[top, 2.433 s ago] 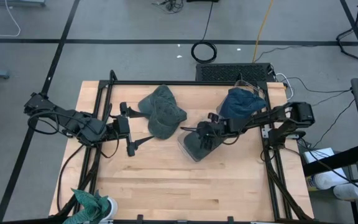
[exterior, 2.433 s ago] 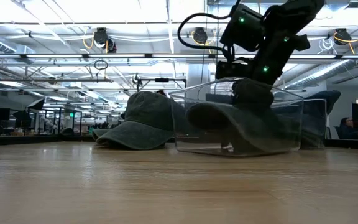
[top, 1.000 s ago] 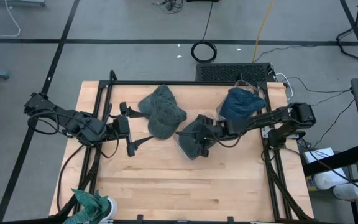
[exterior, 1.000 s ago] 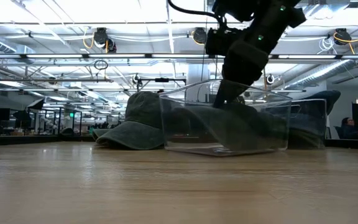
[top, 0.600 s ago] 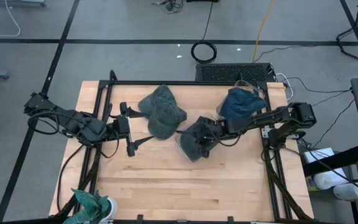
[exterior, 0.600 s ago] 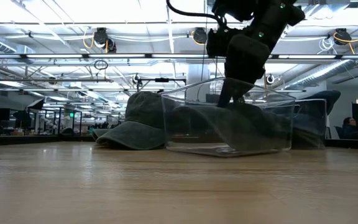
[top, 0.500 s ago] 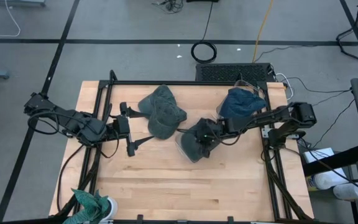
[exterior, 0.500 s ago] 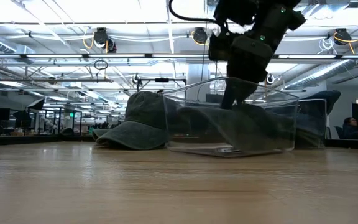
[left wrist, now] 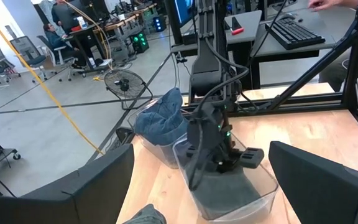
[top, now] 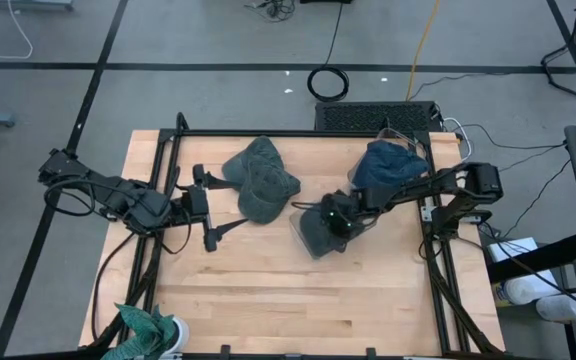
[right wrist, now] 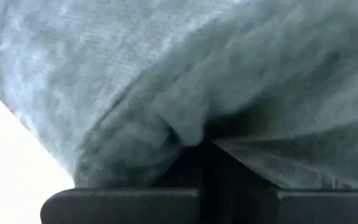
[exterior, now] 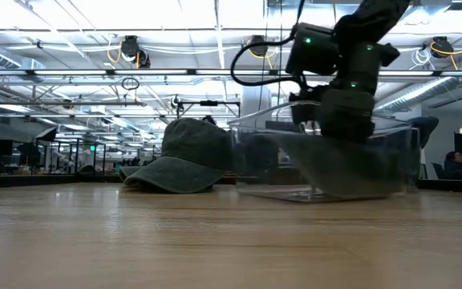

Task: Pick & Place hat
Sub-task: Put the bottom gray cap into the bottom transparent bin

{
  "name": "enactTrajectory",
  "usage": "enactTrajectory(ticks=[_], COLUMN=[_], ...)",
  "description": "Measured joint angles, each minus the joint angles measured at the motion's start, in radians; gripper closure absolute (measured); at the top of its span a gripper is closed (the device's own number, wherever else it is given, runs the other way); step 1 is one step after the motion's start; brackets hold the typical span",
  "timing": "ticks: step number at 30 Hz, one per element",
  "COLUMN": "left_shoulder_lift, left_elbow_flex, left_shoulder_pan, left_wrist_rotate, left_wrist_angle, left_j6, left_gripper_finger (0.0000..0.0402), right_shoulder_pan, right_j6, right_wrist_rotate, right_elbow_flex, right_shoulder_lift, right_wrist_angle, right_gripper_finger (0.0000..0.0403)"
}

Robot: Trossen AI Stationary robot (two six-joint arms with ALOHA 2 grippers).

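- Wooden surface point(top: 268, 300) seen from above, with a dark arm reaching in from each side edge.
- Right claw point(top: 336, 222) sits down inside a clear bin point(top: 303, 240) near the middle of the surface, toward the right edge.
- Its wrist view is filled with grey-green cloth pressed against the dark fingers point(right wrist: 123, 198); the cloth bunches where the fingers meet, so the claw looks closed on the hat point(top: 316, 230).
- That hat is a dark grey-green cap lying in the bin; in the low view it shows as a dark mass point(exterior: 335, 164) behind the clear wall point(exterior: 251, 164), with the claw point(exterior: 339, 112) over it.
- Second cap point(top: 259, 180), the same grey-green, rests on the bare surface just left of the bin, nearer the far edge. In the low view point(exterior: 184, 156) it sits crown up with its brim flat on the wood.
- Blue cap point(top: 386, 165) lies in another clear bin point(top: 408, 140) by the far right corner.
- Left claw point(top: 211, 207) hangs near the left edge, beside the second cap without touching it, fingers point(top: 226, 228) spread wide with nothing between them.
- Teal-green plant in a white pot stands at the near left corner.
- Left wrist view looks across at both bins and the right arm point(left wrist: 210, 118).
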Motion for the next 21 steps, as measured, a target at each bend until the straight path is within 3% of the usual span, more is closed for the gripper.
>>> enactTrajectory(ticks=[8,15,21], left_shoulder_lift=[0.0,0.0,0.0], left_elbow_flex=[0.0,0.0,0.0], left_shoulder_pan=[0.0,0.0,0.0], left_wrist_rotate=[0.003,0.003,0.004], left_wrist_angle=[-0.001,-0.001,0.0], left_j6=[0.0,0.0,0.0], left_gripper_finger=[0.0023,0.0023,0.0023], right_shoulder_pan=[0.0,0.019,0.031], right_j6=[0.037,0.083,0.074], right_wrist_rotate=[0.03,0.181,0.171], right_elbow_flex=[-0.001,-0.002,-0.002], right_shoulder_lift=[-0.098,-0.222,-0.293], right_wrist_angle=[-0.004,-0.001,0.024], right_gripper_finger=[0.0403,0.0403,0.0403])
